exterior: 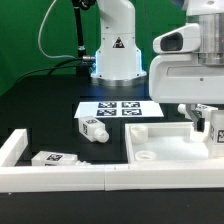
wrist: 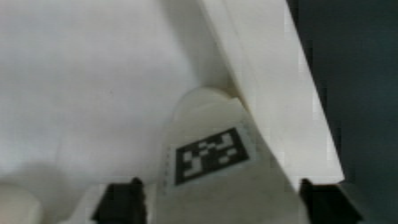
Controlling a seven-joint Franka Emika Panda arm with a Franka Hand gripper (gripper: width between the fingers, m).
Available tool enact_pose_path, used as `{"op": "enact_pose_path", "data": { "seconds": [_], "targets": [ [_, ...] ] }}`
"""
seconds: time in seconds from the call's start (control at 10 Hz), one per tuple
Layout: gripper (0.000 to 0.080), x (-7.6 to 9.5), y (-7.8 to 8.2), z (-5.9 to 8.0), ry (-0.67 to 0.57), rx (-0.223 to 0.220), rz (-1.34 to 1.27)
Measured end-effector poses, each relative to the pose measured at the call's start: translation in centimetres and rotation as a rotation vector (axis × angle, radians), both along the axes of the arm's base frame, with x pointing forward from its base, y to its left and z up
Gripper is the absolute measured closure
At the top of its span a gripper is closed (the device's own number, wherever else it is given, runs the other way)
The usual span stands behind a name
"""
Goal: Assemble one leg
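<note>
At exterior view's right, pincer [exterior: 212, 128] over tabletop [exterior: 165, 140] corner; wrist view: tagged leg [wrist: 217, 150] between spread fingers [wrist: 121, 200], seemingly ungripped, long axis running ahead from pincer; spare legs [exterior: 92, 128] on desk [exterior: 40, 100].

1. the exterior view looks low across the counter [exterior: 40, 110] toward the arm's base [exterior: 115, 62], from moderate range, facing the green backdrop.
2. the wrist view looks past the pincer [wrist: 219, 195], very close.
3. both share the white tabletop panel [exterior: 165, 143] and a tagged part [wrist: 217, 155].
</note>
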State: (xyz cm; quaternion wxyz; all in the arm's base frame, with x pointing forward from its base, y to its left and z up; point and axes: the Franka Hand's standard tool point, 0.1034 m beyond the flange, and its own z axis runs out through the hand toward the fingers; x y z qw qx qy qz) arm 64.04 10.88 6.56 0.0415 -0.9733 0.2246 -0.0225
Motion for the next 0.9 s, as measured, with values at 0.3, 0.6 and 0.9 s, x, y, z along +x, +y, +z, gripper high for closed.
{"op": "enact_pose_path", "data": {
  "seconds": [0.3, 0.6, 0.9],
  "targets": [
    [0.0517, -0.01, 0.0, -0.02, 0.013, 0.012, -0.175],
    [0.0517, -0.18, 0.2, -0.11, 0.039, 0.032, -0.575],
    [0.0517, 0.03, 0.22, -0.18, 0.055, 0.113, -1.075]
  ]
}}
